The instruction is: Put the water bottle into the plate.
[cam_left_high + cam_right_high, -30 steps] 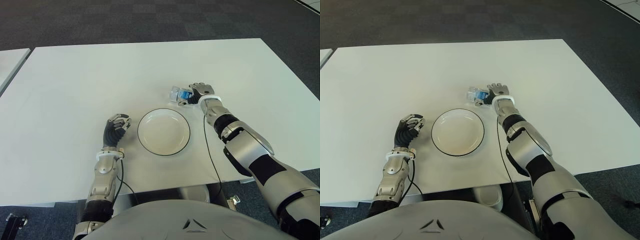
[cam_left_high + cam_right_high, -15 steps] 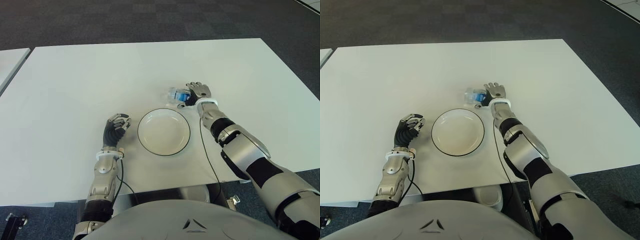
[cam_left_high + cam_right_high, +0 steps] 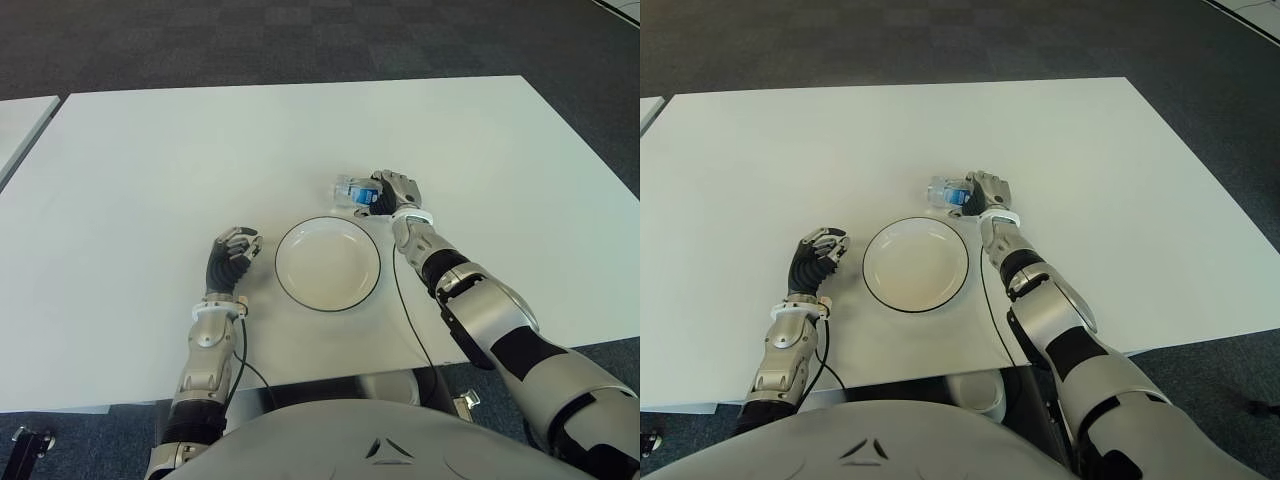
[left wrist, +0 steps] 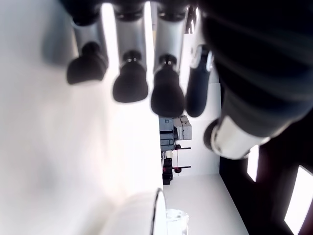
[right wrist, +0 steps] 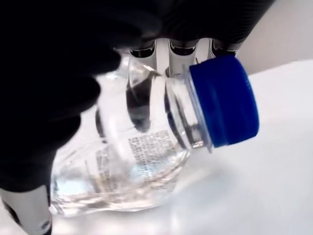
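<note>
A small clear water bottle (image 3: 352, 190) with a blue cap (image 5: 226, 100) and a blue label lies on its side on the white table (image 3: 150, 160), just beyond the right rim of the white plate (image 3: 328, 263). My right hand (image 3: 392, 192) has its fingers curled around the bottle; the right wrist view shows fingers behind it and the thumb in front. The plate has a dark rim and holds nothing. My left hand (image 3: 233, 255) shows to the left of the plate with its fingers curled and nothing in them.
Another white table's corner (image 3: 20, 120) shows at the far left. Dark carpet (image 3: 300, 40) lies beyond the table's far edge. A thin black cable (image 3: 408, 300) runs along my right forearm.
My right hand slid left and slightly nearer to me, closing its fingers around the bottle, which shifted a little left with it. The left hand has not moved.
</note>
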